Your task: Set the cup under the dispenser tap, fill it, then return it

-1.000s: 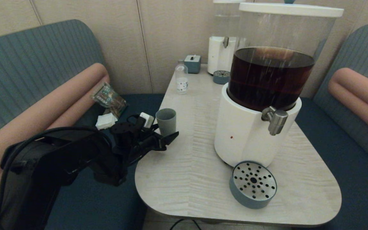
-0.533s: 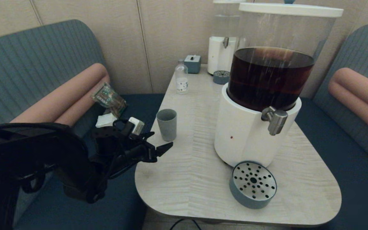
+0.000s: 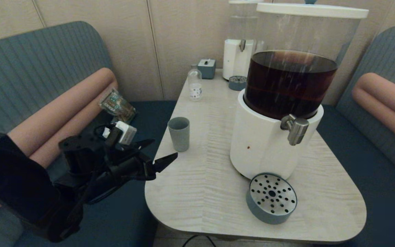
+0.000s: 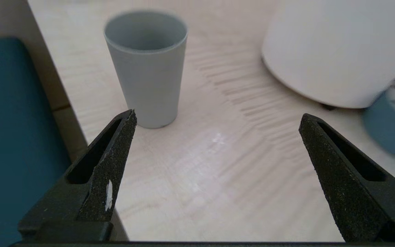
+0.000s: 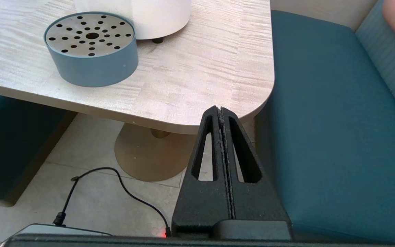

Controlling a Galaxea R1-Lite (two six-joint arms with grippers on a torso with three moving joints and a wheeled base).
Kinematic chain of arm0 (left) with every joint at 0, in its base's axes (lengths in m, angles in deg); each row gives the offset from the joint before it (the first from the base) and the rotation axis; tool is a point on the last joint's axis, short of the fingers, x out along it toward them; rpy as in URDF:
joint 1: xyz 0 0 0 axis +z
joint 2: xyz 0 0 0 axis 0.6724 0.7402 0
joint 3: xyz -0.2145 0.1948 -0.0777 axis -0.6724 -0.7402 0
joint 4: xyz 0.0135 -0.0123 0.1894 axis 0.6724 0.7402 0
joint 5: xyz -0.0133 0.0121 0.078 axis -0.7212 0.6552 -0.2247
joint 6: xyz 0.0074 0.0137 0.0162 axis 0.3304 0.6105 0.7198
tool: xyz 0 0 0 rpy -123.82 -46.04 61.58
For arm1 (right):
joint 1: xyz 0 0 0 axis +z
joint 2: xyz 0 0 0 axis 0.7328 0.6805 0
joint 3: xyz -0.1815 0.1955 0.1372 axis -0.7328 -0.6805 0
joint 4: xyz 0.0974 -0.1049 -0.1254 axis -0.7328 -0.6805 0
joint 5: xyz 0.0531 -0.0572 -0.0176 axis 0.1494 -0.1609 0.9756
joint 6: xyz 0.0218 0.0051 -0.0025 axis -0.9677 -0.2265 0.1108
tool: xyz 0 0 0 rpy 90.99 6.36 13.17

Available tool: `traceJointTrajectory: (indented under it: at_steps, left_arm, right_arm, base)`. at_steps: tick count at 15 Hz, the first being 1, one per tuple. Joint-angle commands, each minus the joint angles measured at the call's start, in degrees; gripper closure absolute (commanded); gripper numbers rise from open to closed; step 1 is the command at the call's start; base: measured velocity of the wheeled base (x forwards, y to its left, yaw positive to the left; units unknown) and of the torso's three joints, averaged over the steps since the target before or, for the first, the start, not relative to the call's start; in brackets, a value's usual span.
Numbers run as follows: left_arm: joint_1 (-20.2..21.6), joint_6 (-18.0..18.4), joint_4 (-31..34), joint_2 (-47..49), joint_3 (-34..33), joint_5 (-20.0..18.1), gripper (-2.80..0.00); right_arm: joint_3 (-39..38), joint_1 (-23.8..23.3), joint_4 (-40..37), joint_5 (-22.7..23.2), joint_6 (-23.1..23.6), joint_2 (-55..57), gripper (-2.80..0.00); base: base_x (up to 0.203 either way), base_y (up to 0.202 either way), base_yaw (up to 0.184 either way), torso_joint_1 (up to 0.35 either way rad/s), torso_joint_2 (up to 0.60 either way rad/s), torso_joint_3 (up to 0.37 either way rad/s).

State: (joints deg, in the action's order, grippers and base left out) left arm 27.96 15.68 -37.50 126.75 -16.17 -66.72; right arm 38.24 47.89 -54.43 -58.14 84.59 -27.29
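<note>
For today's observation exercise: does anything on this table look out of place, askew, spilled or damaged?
No: the drip tray sits flat on the table in front of the dispenser base, roughly below the tap. The cup stands upright and empty; no spill shows. The left gripper is open beside the table's edge.

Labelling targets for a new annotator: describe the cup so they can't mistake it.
Start at the big dispenser with dark brown liquid on the pale wood table. To its left, near the table's left edge, stands the cup: a small grey-blue tumbler, upright and handleless, just beyond the open left gripper. Unlike the clear bottle behind it, it is opaque and lidless; unlike the round drip tray, it has no perforated metal top.
</note>
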Motion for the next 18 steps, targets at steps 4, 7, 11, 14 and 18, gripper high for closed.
traceJointTrajectory:
  at_steps: [4,7,11,14,18]
  left_arm:
    - [0.1,-0.6,-0.2,-16.9,-11.4,0.9,0.00]
    - [0.3,-2.3,-0.3,-26.5,-16.4,2.3,0.00]
    - [0.4,-6.5,0.5,-39.0,-19.4,13.0,0.00]
    - [0.9,-10.2,2.6,-49.8,-21.9,20.7,0.00]
    - [4.8,-13.0,4.5,-62.1,-29.3,24.3,0.00]
  right_arm:
    - [0.0,0.0,-0.1,0.0,0.1,-0.1,0.00]
    - [0.0,0.0,0.0,0.0,0.1,-0.1,0.00]
    - [0.0,0.0,-0.1,0.0,0.1,-0.1,0.00]
    - [0.0,0.0,0.0,0.0,0.1,-0.1,0.00]
    - [0.0,0.0,0.0,0.0,0.1,-0.1,0.00]
  base:
    - [0.000,0.000,0.000,0.000,0.00,0.000]
    - [0.000,0.000,0.000,0.000,0.00,0.000]
    - [0.000,0.000,0.000,0.000,0.00,0.000]
    - [0.000,0.000,0.000,0.000,0.00,0.000]
    - [0.000,0.000,0.000,0.000,0.00,0.000]
